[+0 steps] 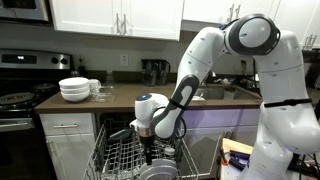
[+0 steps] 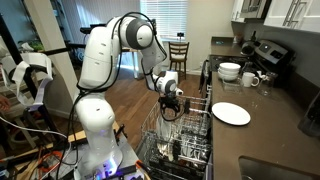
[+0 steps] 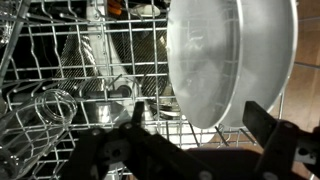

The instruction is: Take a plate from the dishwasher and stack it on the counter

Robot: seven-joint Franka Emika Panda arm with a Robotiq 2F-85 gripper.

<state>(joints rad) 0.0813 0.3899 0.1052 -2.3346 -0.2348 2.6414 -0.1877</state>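
Pincer (image 3: 190, 148) agape, upright plate (image 3: 235, 60) just ahead in dishwasher (image 3: 60, 45)

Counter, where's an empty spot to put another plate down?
The counter is bare between the white plate and the sink edge. There's also a smaller strip between that plate and the stacked bowls. By the stove it's crowded with the bowls and a mug. The dishwasher rack still has room.

This is a home kitchen: white cabinets (image 1: 110, 15) hang above a dark brown counter (image 1: 125, 98) holding stacked bowls (image 1: 75, 90), with a black stove (image 1: 18, 85) at the left, an open dishwasher (image 1: 120, 155) with wire racks below, and a wooden chair (image 2: 178, 52) on the far wood floor (image 2: 130, 95).
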